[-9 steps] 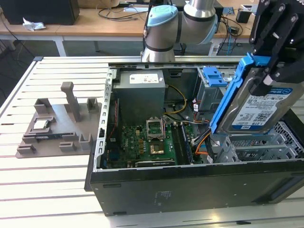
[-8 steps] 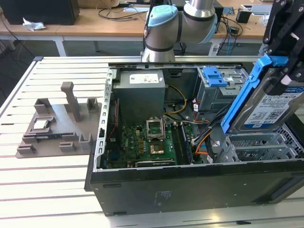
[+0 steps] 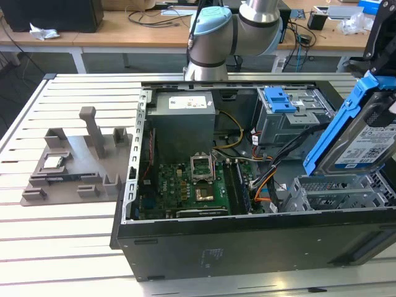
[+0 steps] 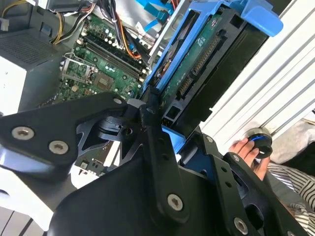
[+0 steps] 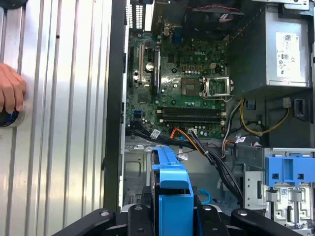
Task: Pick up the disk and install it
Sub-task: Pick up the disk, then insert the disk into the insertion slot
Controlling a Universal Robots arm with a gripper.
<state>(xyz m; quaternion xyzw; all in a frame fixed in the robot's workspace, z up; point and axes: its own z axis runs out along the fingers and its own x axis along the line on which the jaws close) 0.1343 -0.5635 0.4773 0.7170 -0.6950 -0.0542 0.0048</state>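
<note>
Holding the disk (image 3: 362,133) clamped in my jaws, long axis tilted steeply, just above the drive cage (image 3: 334,192).

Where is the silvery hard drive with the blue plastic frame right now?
At the exterior view's right edge, the silvery hard drive hangs tilted in the air, just above the metal drive cage of the open black computer case.

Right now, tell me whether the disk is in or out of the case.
Out: the disk hangs tilted above the open case, gripped by the end effector.
</note>
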